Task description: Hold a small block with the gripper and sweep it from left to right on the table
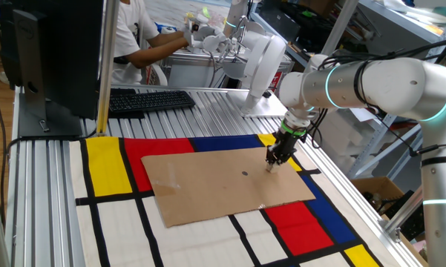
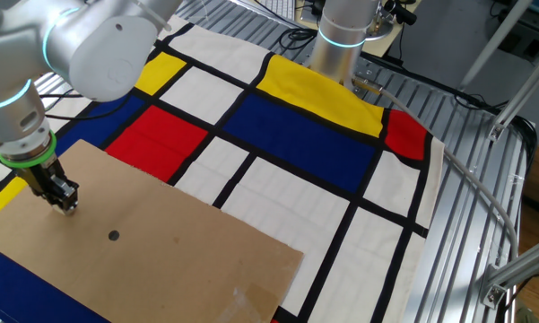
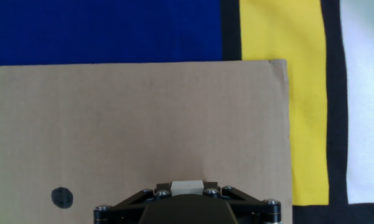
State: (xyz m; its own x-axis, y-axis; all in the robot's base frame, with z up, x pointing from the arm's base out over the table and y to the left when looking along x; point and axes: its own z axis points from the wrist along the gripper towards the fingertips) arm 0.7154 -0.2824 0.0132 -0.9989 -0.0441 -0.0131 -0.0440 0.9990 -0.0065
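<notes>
Hand view: looked straight down along black gripper, jaws pinched on small block, pale beige cube seen between finger bases, resting on brown cardboard sheet. Small dark dot mark sat on cardboard to left of gripper, apart from it. Cardboard edge bordered blue rectangle above, yellow strip to right, white panel further right, black lines between. One fixed view: gripper pointed down at cardboard near its far right corner, green ring above fingers, silver-white arm reaching in from right; pale block visible between fingertips there. Keyboard lay on aluminium-slatted table behind mat. Other fixed view: gripper tip down on cardboard, dot nearby.
</notes>
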